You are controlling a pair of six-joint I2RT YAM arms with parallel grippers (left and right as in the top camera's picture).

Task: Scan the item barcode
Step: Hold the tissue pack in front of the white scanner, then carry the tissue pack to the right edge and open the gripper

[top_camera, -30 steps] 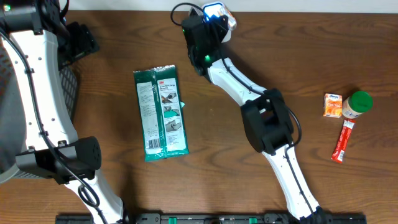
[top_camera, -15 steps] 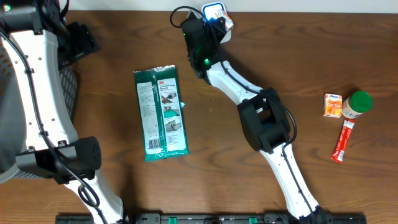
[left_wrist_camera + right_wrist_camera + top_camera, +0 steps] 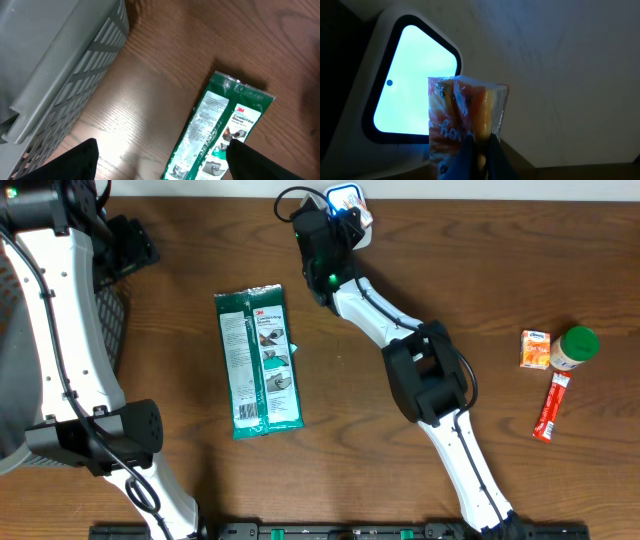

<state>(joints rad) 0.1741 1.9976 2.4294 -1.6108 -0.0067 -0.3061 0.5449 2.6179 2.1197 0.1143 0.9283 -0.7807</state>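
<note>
Directly in front of the scanner (image 3: 412,82), its window glowing pale blue, an orange snack packet (image 3: 467,110) stands upright. The right jaws pinch its lower edge, clenched on it with blue fingertips (image 3: 466,155) pressing from both sides. Seen from overhead, the right arm (image 3: 430,380) reaches to the scanner at the far edge of the table (image 3: 350,460). Well left of the scanner, the left jaws stand spread wide, grasping nothing, above the wood beside a grey slatted basket (image 3: 60,65). A green glove package (image 3: 260,360) lies flat, nearer than the scanner and to its left, touched by neither arm. Far right of the scanner rest a second small orange packet (image 3: 535,350), a green-capped bottle (image 3: 575,348) just beside it, and a red stick sachet (image 3: 550,408) near them.
</note>
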